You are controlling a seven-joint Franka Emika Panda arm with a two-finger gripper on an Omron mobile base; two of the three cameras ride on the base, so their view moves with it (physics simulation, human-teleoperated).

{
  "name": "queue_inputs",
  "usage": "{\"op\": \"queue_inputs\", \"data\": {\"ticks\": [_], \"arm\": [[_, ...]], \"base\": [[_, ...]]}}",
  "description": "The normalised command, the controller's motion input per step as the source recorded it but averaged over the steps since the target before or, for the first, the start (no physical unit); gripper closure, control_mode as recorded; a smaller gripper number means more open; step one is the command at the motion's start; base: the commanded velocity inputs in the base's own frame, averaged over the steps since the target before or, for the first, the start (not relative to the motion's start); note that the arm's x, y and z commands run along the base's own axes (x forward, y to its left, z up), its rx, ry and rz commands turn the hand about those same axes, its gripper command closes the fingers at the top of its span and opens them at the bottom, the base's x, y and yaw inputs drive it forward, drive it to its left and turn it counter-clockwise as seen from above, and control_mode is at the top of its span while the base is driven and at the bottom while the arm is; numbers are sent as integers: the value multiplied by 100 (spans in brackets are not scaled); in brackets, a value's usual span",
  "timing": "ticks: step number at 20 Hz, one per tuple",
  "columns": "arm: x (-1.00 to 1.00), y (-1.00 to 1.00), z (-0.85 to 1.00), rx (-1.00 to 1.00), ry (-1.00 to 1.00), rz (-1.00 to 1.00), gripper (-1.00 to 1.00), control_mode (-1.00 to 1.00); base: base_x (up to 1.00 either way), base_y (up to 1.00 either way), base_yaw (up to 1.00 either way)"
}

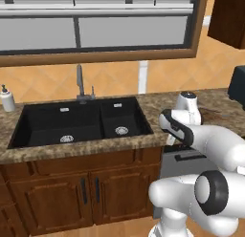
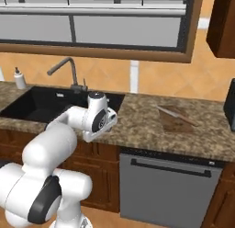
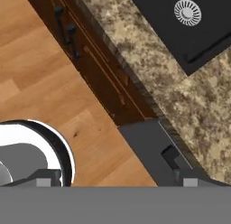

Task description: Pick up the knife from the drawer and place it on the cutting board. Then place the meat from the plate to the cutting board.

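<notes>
A black double sink (image 2: pixel 41 103) is seen at the left of the speckled granite surface (image 2: pixel 137 121), the jaws' state cannot be told, and the slim silvery-bladed knife (image 2: pixel 176 114) is laid on the thin dark brown rectangular cutting board (image 2: pixel 176 121) at the right.

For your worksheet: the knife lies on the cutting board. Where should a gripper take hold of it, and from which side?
Probably by the handle, the end nearer the counter front, coming straight down from above. The knife lies flat and diagonal on the cutting board, so the fingers should close across its narrow width.
</notes>
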Motion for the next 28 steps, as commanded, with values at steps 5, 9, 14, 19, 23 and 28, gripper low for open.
{"op": "queue_inputs", "data": {"ticks": [5,9,14,19,23,28], "arm": [[0,0,0,0,0,0,-100,100],[0,0,0,0,0,0,-100,100],[0,0,0,0,0,0,-100,100],[0,0,0,0,0,0,-100,100],[0,0,0,0,0,0,-100,100],[0,0,0,0,0,0,-100,100]], "base": [[0,100,5],[0,100,3],[3,100,1],[18,100,0],[58,100,0],[74,98,0]]}}
